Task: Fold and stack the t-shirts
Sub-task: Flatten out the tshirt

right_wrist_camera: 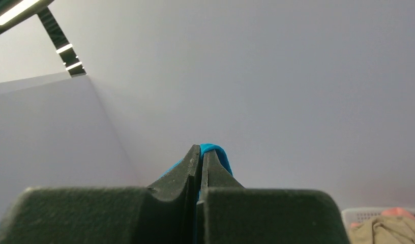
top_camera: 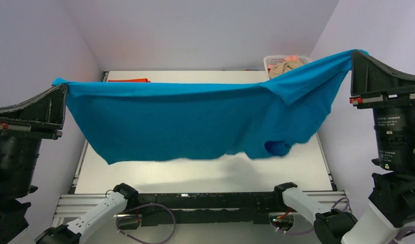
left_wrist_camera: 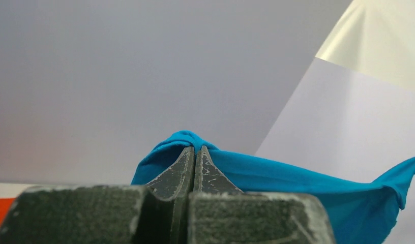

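Teal t-shirt [top_camera: 195, 122] hangs stretched above the table [top_camera: 195, 175]. The left gripper [top_camera: 63, 89] and right gripper [top_camera: 354, 56] each clamp an upper corner, likely to spread it wide before folding. The orange-red t-shirt [top_camera: 131, 80] lies far left.

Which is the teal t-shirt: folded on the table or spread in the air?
Spread in the air: the teal t-shirt hangs stretched between the left gripper and right gripper, jaws shut on it.

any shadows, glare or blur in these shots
Top external: teal shirt throws a soft shadow on the table; left wrist: left claw blurred at its base; right wrist: right claw soft at its base, bright ceiling strip top left.
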Action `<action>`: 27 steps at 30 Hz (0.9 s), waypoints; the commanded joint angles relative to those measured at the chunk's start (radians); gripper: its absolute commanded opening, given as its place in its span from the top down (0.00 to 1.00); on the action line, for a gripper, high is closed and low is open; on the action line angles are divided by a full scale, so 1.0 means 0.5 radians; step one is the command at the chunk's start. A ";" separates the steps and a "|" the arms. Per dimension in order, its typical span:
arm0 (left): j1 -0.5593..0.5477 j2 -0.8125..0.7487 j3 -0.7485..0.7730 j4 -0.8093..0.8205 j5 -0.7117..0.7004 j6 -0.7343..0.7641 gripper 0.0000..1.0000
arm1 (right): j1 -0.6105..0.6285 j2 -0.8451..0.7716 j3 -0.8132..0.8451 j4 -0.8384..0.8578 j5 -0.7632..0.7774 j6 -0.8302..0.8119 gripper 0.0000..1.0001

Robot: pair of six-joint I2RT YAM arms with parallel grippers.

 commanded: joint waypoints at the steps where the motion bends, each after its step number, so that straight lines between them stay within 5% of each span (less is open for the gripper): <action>1: 0.007 0.063 0.081 -0.042 0.158 0.072 1.00 | -0.005 0.032 0.021 0.039 -0.054 -0.110 1.00; 6: 0.007 0.138 -0.093 0.005 0.037 0.073 1.00 | -0.005 0.095 -0.162 0.163 0.008 -0.190 1.00; 14: 0.064 0.469 -0.684 0.106 -0.546 0.029 1.00 | -0.003 0.151 -1.123 0.701 0.290 -0.271 1.00; 21: 0.644 1.136 -1.233 0.522 0.155 -0.169 1.00 | -0.007 0.685 -1.724 1.087 0.478 -0.174 1.00; 27: 0.806 2.024 -0.936 0.575 0.414 -0.189 1.00 | -0.033 1.606 -1.577 1.200 0.208 -0.023 1.00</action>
